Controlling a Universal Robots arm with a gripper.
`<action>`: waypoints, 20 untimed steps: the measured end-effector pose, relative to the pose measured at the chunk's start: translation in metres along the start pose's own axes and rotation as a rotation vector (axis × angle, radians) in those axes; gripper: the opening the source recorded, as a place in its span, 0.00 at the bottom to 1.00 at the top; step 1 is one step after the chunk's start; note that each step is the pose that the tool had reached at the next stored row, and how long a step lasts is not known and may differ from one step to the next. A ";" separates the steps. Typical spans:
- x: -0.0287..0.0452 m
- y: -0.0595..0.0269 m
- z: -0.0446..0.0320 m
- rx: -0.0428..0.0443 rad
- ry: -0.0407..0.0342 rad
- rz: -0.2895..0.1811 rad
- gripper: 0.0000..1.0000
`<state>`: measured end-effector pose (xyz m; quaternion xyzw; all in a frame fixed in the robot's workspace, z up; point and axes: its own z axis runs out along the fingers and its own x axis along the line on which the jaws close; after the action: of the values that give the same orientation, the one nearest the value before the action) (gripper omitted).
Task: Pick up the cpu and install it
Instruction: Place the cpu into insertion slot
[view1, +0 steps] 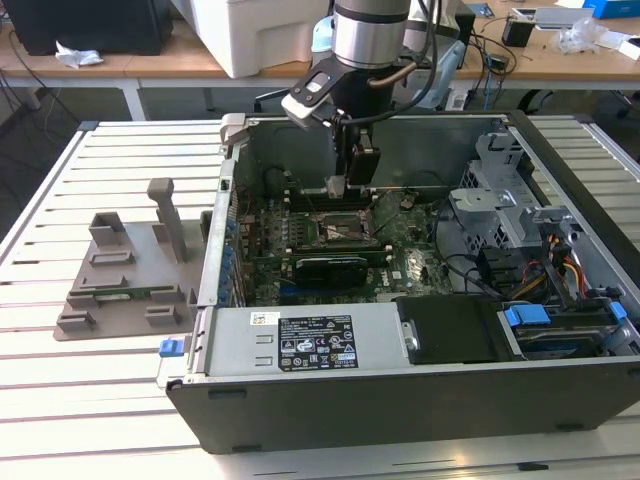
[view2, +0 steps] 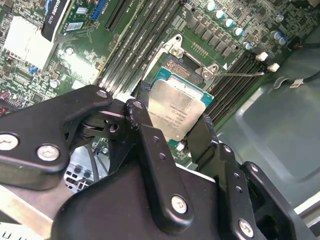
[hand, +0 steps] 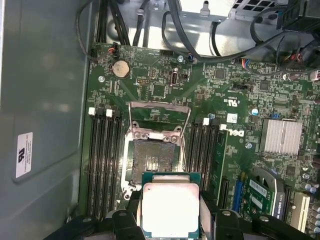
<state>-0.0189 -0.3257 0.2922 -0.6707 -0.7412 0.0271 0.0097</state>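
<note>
**A:** Where is the cpu (view2: 177, 107)?

**B:** Clamped in the pincer (view2: 172, 129); its black fingers (view2: 150, 145) press on two opposite edges of the chip, silver top facing both wrist views. It hangs over the motherboard (hand: 235, 95) inside the open computer case (view1: 400, 400), apart from the open socket (hand: 152, 157); in the exterior view that socket lies toward six o'clock of the pincer.

**A:** And the grey tray (view1: 130, 280)?

**B:** On the slatted counter (view1: 100, 400), at nine o'clock of the case in the exterior view; well apart from the chip.

**A:** How would you expect the chip to handle?

**B:** Light, flat and stiff, I'd judge. The metal lid looks slick, so a hold on the faces would be poor; the thin green rim is the place to take it, on opposite sides, as it is held here. With so narrow an edge it could twist between the fingers; whether it sits level I cannot tell.

**A:** Fragile?

**B:** Likely so underneath; the contact side and the socket's pins would not forgive a scrape or a skewed landing; the lid itself seems sturdy.
</note>
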 end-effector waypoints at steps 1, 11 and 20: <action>0.0000 0.0000 0.0013 0.0001 0.0000 0.000 0.55; 0.0009 0.0048 0.0252 0.0026 0.0003 0.001 0.55; 0.0035 0.0070 0.0490 0.0040 0.0032 0.052 0.55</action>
<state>-0.0148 -0.3228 0.2428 -0.6896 -0.7236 0.0278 0.0116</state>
